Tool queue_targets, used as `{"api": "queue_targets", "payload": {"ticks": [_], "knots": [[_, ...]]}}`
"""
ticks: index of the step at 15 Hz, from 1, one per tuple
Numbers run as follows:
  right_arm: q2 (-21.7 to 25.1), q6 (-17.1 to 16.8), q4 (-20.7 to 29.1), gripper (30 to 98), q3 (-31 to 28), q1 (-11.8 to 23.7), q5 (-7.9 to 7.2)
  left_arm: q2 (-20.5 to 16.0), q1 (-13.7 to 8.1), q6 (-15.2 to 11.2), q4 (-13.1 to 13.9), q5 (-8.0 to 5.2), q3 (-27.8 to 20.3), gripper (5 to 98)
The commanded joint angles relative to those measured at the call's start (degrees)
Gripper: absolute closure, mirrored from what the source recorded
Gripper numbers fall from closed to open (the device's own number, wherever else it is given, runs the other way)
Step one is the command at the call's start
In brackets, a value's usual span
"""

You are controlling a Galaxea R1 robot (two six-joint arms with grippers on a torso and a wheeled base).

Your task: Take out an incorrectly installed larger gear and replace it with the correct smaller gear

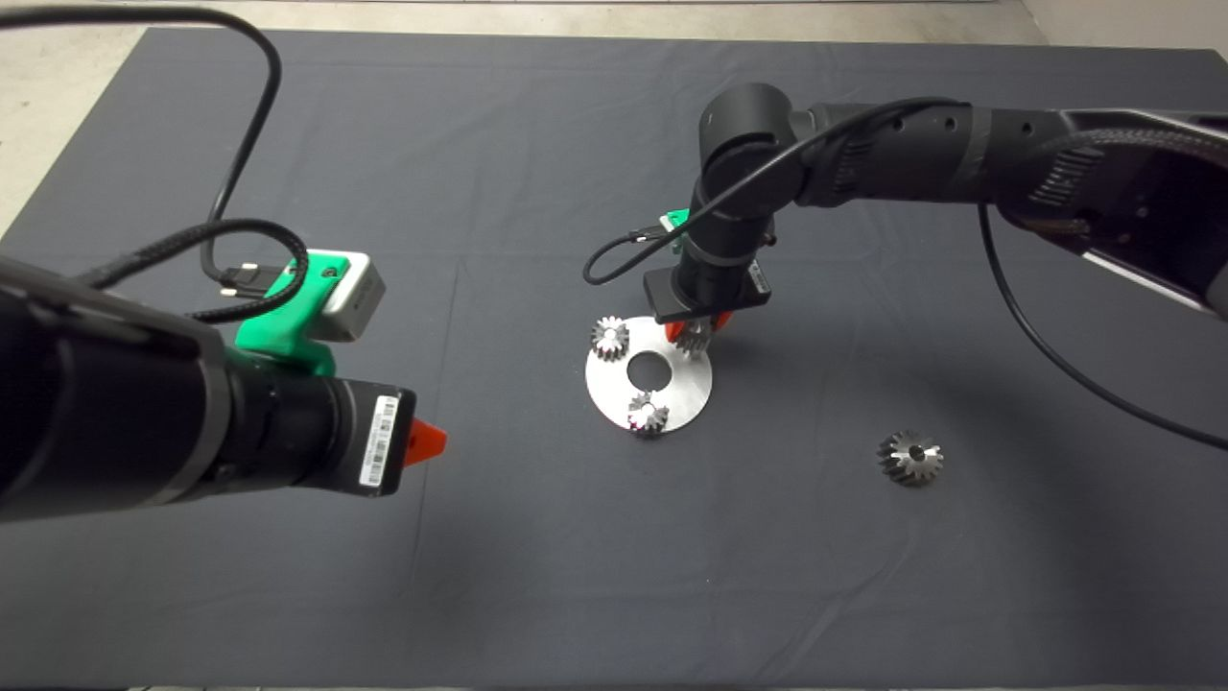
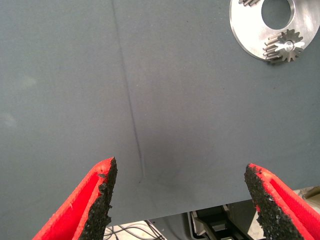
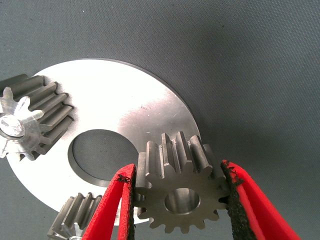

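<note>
The smaller gear [image 3: 167,167], a narrow grey steel pinion with a centre hole, sits between the red fingers of my right gripper [image 3: 177,170], which is shut on it. It hangs at the far right rim of the round steel plate [image 1: 686,389], where the right gripper [image 1: 693,336] points down. The larger gear [image 1: 909,457], dark and flared, lies alone on the mat to the right of the plate. My left gripper [image 1: 427,440] hovers open over bare mat left of the plate, nothing between its fingers [image 2: 102,185].
Two other small gears stand on the plate [image 3: 125,110]: one at its far left edge [image 1: 610,338], one at its near edge [image 1: 649,413]. The plate has a round centre hole [image 1: 649,367]. A black cable loops by the right wrist.
</note>
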State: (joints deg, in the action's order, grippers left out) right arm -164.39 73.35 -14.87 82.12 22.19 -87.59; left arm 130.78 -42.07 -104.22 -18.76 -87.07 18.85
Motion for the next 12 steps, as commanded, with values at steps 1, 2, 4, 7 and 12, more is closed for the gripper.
{"api": "queue_targets", "payload": {"ticks": [1,2,4,7,12], "knots": [[0.4,0.6,-0.8,92.8,-0.9,-0.2,-4.52,0.0,-0.5,-0.2,-0.8,-0.47,-0.6,39.3],[0.4,0.6,-0.9,92.8,-0.8,-0.2,-4.61,0.1,-0.5,-0.1,-0.8,-0.47,-0.6,39.3],[0.5,0.6,-0.8,92.8,-0.7,-0.2,-4.61,0.1,-0.3,-0.1,-0.8,-0.47,-0.3,39.3],[0.4,0.6,-0.9,92.8,-0.7,-0.2,-4.61,0.0,-0.3,-0.1,-0.8,-0.47,-0.2,39.3],[0.4,1.7,-0.8,92.8,-1.3,-0.3,-4.61,0.0,-0.1,-0.1,-1.1,-0.47,-0.2,39.3]]}}
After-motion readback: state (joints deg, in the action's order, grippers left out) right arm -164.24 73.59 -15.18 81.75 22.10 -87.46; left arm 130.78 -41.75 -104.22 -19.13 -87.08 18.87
